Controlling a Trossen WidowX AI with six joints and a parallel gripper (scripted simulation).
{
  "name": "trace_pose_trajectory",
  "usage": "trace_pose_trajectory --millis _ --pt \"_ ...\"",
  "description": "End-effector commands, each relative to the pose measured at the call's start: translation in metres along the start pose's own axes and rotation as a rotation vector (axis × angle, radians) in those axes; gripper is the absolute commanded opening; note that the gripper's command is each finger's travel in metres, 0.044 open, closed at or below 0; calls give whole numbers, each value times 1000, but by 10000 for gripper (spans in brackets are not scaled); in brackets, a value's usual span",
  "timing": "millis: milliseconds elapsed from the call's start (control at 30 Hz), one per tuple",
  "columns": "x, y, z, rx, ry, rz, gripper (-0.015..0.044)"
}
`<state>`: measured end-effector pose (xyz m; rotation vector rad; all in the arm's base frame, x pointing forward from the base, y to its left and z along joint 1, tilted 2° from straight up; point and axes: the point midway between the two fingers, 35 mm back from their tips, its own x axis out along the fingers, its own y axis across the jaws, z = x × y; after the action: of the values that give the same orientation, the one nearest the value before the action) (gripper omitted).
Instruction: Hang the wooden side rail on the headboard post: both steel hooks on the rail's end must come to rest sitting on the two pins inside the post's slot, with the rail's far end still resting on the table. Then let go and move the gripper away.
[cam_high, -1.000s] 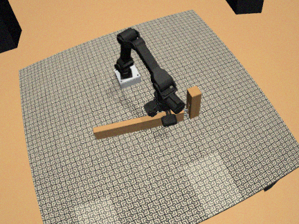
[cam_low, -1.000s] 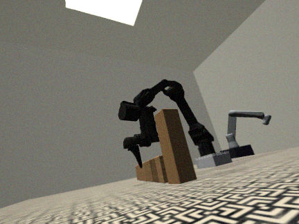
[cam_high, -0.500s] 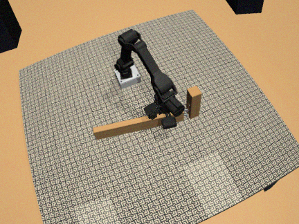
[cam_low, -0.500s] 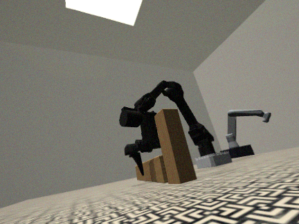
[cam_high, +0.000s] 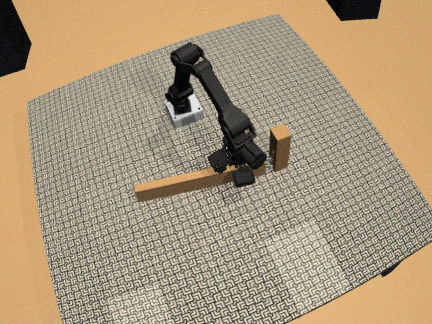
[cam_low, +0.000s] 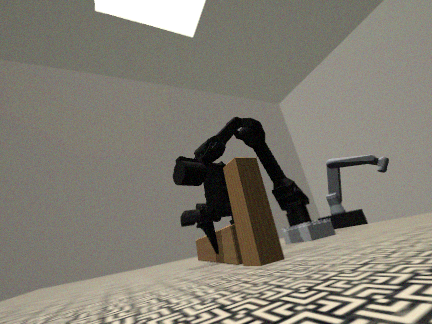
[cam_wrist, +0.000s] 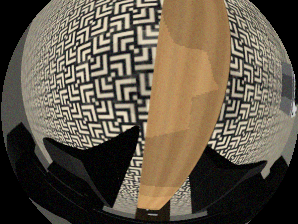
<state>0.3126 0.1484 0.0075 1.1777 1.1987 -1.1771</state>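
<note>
The wooden side rail (cam_high: 175, 185) (cam_low: 205, 250) (cam_wrist: 182, 75) lies low on the patterned table top, its far end resting there. Its other end is just short of the upright headboard post (cam_high: 281, 150) (cam_low: 253, 220); a small gap with light metal bits shows between them in the top view. The hooks are not clear, and the slot and pins cannot be made out. My gripper (cam_high: 232, 172) (cam_low: 225, 247) (cam_wrist: 162, 133) is part-closed, its fingers straddling the rail near the post. In the wrist view, the left fingertip stands slightly off the rail; the right tip is hidden behind the rail's edge.
The patterned table top (cam_high: 150, 250) (cam_low: 320, 290) carries the arm's pale base (cam_high: 186, 117) (cam_low: 310, 231) behind the rail. A grey arm on a dark base (cam_low: 350, 218) stands farther back in the exterior view. The post is close beside the gripper.
</note>
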Motion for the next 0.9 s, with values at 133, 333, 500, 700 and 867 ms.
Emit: trace_pose_trajectory --millis 133,333,500,700,867 --pt "2 -1 1 -1 -5 -3 72" --pt "2 -1 1 -1 -5 -3 0" --pt "2 -1 1 -1 -5 -3 0" --pt "0 -1 2 -40 -5 -3 0" --pt "0 -1 2 -84 -5 -3 0"
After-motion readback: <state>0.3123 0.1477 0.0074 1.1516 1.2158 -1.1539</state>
